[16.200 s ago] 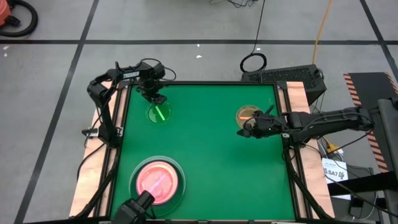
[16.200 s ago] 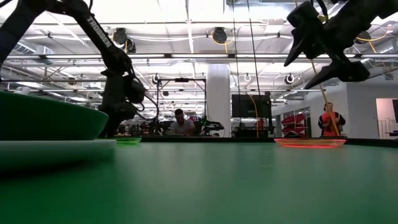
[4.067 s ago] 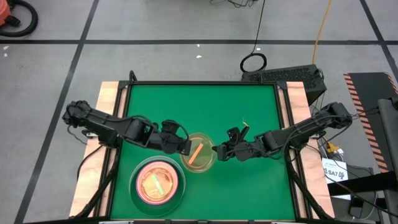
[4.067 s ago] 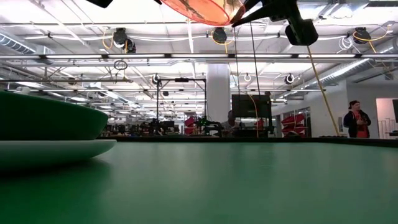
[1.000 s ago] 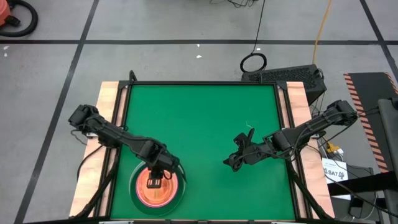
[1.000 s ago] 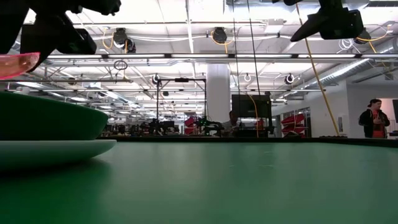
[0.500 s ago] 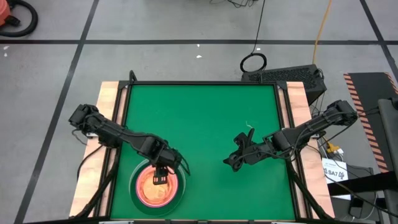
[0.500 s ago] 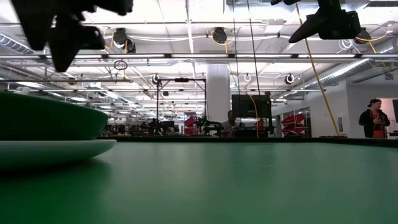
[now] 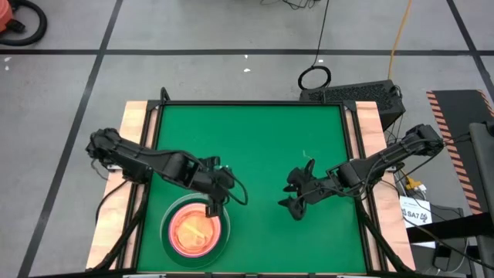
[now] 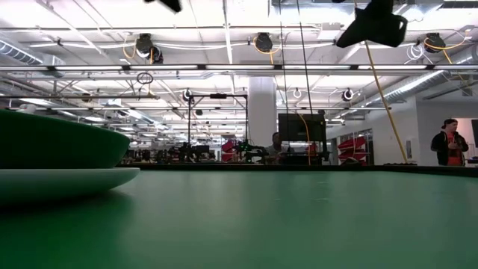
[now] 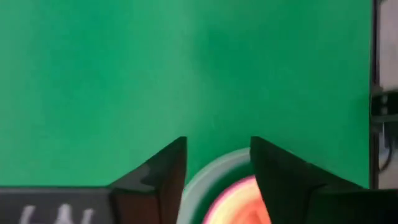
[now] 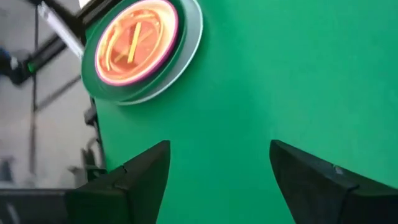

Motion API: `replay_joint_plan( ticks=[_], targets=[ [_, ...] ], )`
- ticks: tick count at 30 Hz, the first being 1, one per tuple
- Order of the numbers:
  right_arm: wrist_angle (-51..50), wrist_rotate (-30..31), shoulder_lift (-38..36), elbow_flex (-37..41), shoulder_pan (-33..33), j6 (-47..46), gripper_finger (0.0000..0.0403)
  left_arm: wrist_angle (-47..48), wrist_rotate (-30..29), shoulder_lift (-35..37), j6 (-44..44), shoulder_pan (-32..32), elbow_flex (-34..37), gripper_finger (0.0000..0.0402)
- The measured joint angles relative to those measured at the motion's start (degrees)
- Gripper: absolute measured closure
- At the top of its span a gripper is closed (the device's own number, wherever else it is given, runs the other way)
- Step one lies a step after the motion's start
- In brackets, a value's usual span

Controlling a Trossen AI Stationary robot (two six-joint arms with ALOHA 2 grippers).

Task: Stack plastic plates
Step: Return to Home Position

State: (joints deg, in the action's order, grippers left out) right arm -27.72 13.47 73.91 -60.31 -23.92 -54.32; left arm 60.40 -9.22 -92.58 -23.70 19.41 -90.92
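The plastic plates (image 9: 194, 230) stand nested in one stack at the table's near left: a pale mint rim outermost, a pink one inside it, an orange one on top. The low view shows the stack's dark green dish (image 10: 52, 148) resting on the pale plate (image 10: 67, 179). My left gripper (image 9: 213, 205) hangs open above the stack's far right rim, with nothing between its fingers (image 11: 158, 171). My right gripper (image 9: 289, 199) stands open above the mat right of centre. Its wrist view shows the stack (image 12: 140, 46) farther off.
Bare green mat (image 9: 255, 147) fills the middle and far part of the table. Black rails and wooden boards (image 9: 137, 116) border the mat. A dark device (image 9: 351, 93) lies beyond the far right corner. A person (image 10: 450, 142) stands far off in the room.
My left gripper has risen off the stack and drawn toward the table's far right, tipping up. The orange plate it held just above the stack now lies on top of it. My right gripper has rolled about its wrist, staying in place.
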Motion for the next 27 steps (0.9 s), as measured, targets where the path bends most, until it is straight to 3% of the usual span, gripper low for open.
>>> replay_joint_plan(
  ticks=[4,9,17,21,27],
  targets=[
    [0.22,0.00,0.00,0.00,0.02,11.19,0.0162,1.77,-3.90,0.00,2.26,-1.05,-5.18,0.0276],
    [0.06,-0.09,-1.07,0.00,0.79,21.90,0.0229,4.70,-8.64,0.00,2.38,-2.86,-10.85,0.0333],
    [-0.62,-0.02,-6.43,-0.02,2.63,35.77,0.0383,7.14,-8.95,0.04,4.25,-5.30,-17.96,0.0346],
    [-0.77,0.24,-10.37,-0.02,3.12,40.63,0.0391,4.62,-8.95,0.09,3.43,-5.28,-19.70,0.0346],
    [-0.83,0.28,-16.62,-0.02,3.63,45.82,0.0400,-1.70,-9.07,0.04,11.19,-5.31,-19.71,0.0346]
  ],
)
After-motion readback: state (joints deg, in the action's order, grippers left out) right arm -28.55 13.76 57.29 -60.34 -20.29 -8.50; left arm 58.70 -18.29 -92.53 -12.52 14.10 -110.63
